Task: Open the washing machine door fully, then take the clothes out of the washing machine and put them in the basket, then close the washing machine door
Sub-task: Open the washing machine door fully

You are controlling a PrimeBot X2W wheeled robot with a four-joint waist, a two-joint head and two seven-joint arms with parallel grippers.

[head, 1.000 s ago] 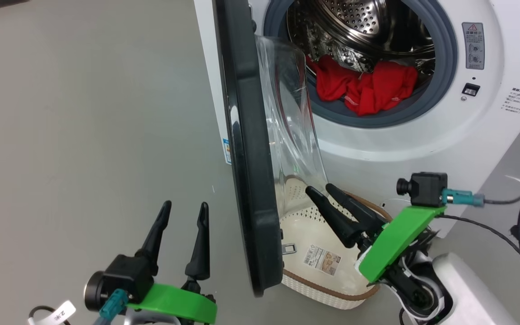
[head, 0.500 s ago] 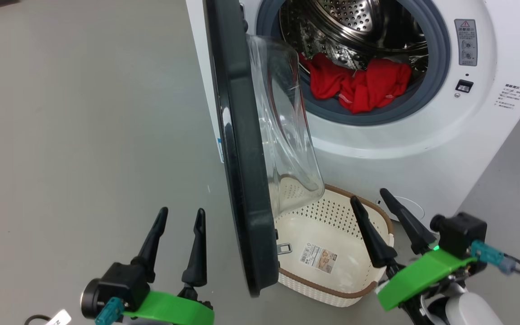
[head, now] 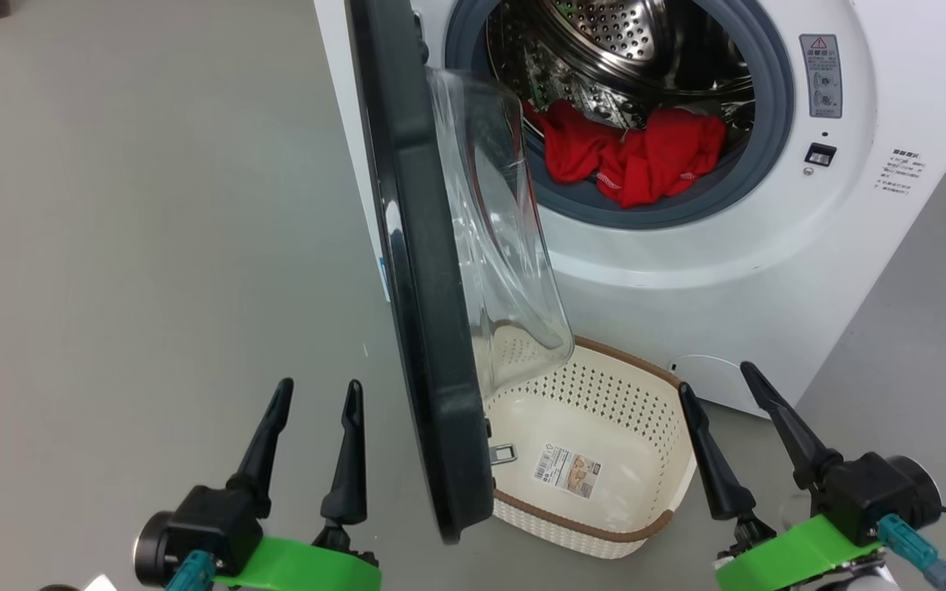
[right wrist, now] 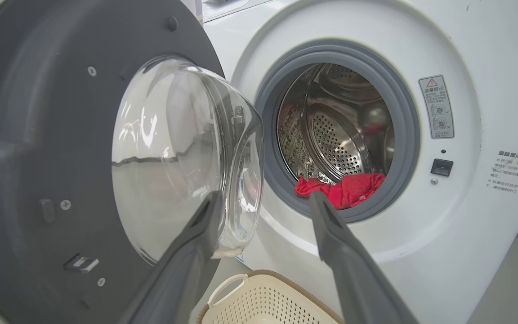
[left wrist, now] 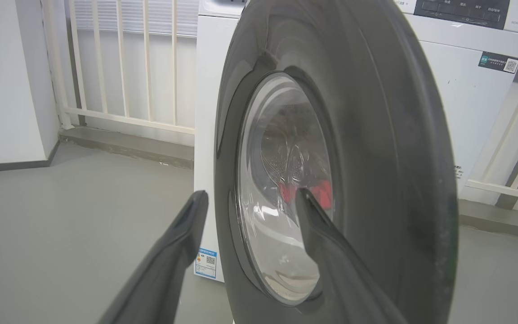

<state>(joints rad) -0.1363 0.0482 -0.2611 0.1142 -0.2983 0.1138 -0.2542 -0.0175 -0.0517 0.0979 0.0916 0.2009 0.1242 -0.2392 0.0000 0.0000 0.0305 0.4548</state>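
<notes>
One warning sticker [head: 819, 75] on the washing machine [head: 686, 279] — writing unreadable.

The washing machine door [head: 420, 271] is glossy black plastic outside and matt grey inside, with a smooth clear glass bowl [head: 506, 238]. The washing machine [head: 686, 279] body is smooth white, maybe painted metal, hard to say. The drum [head: 621, 33] is shiny perforated steel and the ring [head: 773, 115] is dull grey rubber. The clothes [head: 629, 160] are soft red cloth. The basket [head: 604, 386] is cream plastic with a paper label [head: 567, 469], and the floor [head: 153, 205] is matt grey.
</notes>
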